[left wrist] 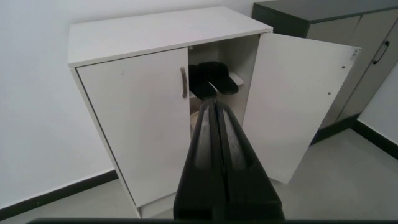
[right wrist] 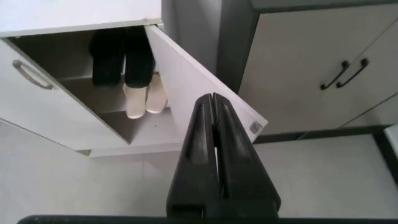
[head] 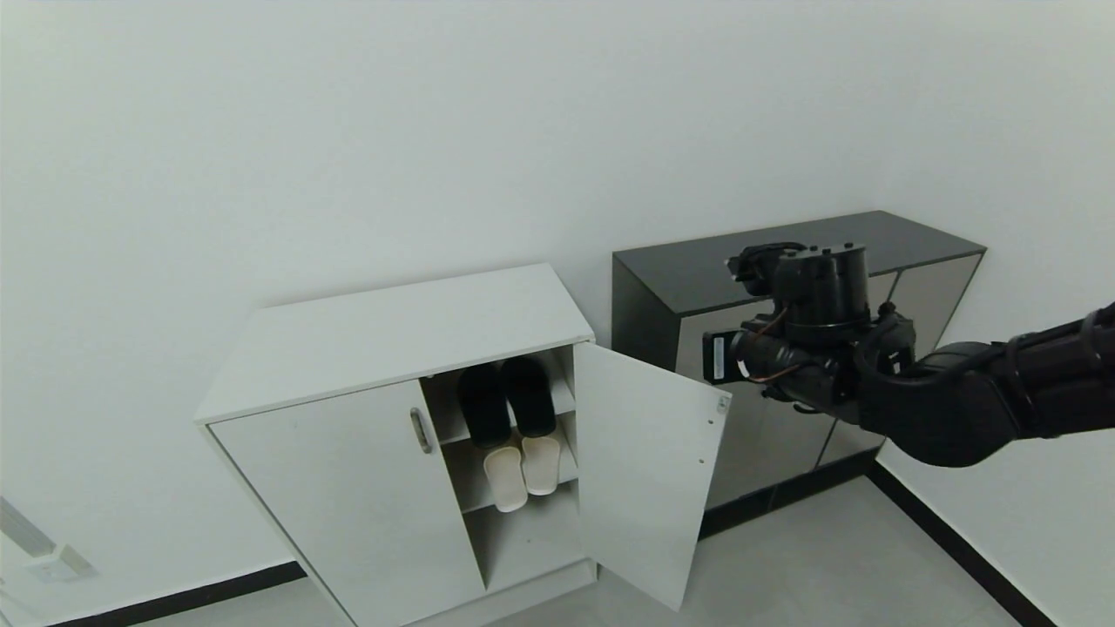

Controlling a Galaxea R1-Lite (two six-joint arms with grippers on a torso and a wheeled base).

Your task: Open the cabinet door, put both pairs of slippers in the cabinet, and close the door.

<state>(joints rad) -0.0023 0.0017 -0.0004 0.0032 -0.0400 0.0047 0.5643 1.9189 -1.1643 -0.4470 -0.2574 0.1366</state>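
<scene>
Inside, the smooth white cabinet (head: 392, 331) holds flat black slippers (head: 510, 401) on its upper shelf and rounded cream slippers (head: 523, 470) just below, its right door (head: 645, 488) swung open. Both the left gripper (left wrist: 214, 102) and right gripper (right wrist: 212, 99) have fingers pressed together, empty; the right wrist view adds curved black handles (right wrist: 345, 73) on the glossy dark sideboard (head: 679, 270).

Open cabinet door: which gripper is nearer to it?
Right. The right gripper is close beside the free edge of the open cabinet door; the left gripper is farther back, facing the white cabinet.
</scene>
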